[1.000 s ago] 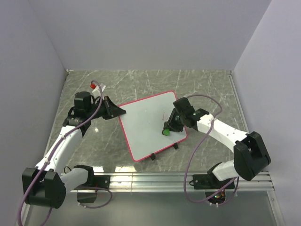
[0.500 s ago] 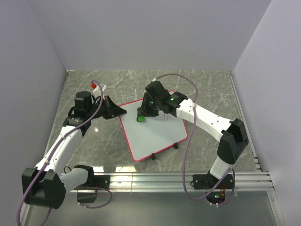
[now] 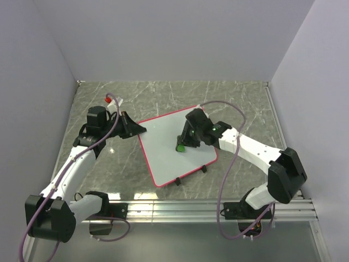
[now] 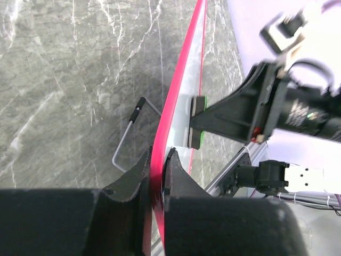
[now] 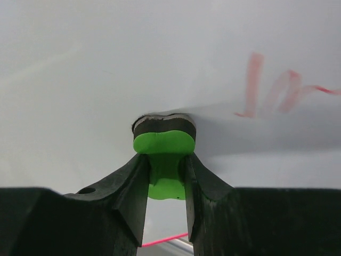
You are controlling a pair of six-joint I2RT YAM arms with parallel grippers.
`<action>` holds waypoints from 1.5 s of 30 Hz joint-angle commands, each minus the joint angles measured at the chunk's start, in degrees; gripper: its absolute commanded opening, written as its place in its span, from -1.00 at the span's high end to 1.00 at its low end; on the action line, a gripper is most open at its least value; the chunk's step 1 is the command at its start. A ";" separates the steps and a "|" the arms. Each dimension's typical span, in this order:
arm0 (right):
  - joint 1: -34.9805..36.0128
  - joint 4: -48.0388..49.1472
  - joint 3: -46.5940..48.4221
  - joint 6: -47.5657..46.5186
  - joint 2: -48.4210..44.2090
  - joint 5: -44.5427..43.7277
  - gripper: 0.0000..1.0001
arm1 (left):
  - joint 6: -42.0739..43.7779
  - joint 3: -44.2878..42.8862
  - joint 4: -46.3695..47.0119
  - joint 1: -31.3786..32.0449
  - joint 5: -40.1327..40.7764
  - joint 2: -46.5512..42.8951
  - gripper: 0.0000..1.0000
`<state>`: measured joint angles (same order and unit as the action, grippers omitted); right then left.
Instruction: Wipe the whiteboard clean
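Top external view: the whiteboard (image 3: 163, 155) stands propped up at a slant on the marble-patterned table (image 3: 229, 103), about mid-table and turned at an angle. Its two black clip feet (image 3: 178, 182) are on the near edge. My left gripper (image 3: 140, 130) sits at the board's left corner. My right gripper (image 3: 182, 144) is over the white surface, near its centre, with a green eraser (image 3: 180, 147) at its tip.

Left wrist view: my left gripper (image 4: 159, 160) is clamped tight on the board's pink-red frame (image 4: 178, 96), with one finger on each side of the edge. A bent wire (image 4: 125, 141) stand with a black sleeve props the board up from behind.

Right wrist view: my right gripper (image 5: 164, 160) is closed firmly on the eraser (image 5: 164, 144), both fingers bearing on its green body. The dark felt face is against the whiteboard (image 5: 106, 64). A red scribble (image 5: 277, 90), pale and smeared, shows to the right of the felt and apart from it. The surface to the left of the eraser is white.
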<state>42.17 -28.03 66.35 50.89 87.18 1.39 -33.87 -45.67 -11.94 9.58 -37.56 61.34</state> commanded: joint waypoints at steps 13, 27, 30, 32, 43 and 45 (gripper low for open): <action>3.35 -7.04 0.43 -2.29 -0.52 -12.28 1.00 | 8.03 0.93 -5.02 1.66 6.45 1.50 0.99; 1.16 -14.43 30.70 -1.94 11.61 -9.65 1.00 | 8.29 0.93 -5.11 1.93 5.66 1.24 0.99; -0.33 -12.23 22.62 -0.54 9.86 -9.21 1.00 | 8.47 0.85 -5.37 2.02 5.66 1.15 0.99; -2.26 -11.00 14.66 0.69 7.76 -8.60 1.00 | 8.55 0.84 -5.46 2.02 5.74 1.06 0.99; -13.52 -1.06 -20.89 4.56 -2.71 -5.96 1.00 | 8.82 0.67 -5.46 2.28 4.96 1.50 0.99; -13.61 -0.19 -21.78 4.65 -3.68 -5.78 1.00 | 8.82 0.76 -5.28 2.28 4.78 1.85 0.99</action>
<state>27.68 -32.88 48.16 53.58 81.08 -5.74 -34.06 -46.00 -12.03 10.74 -37.69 61.10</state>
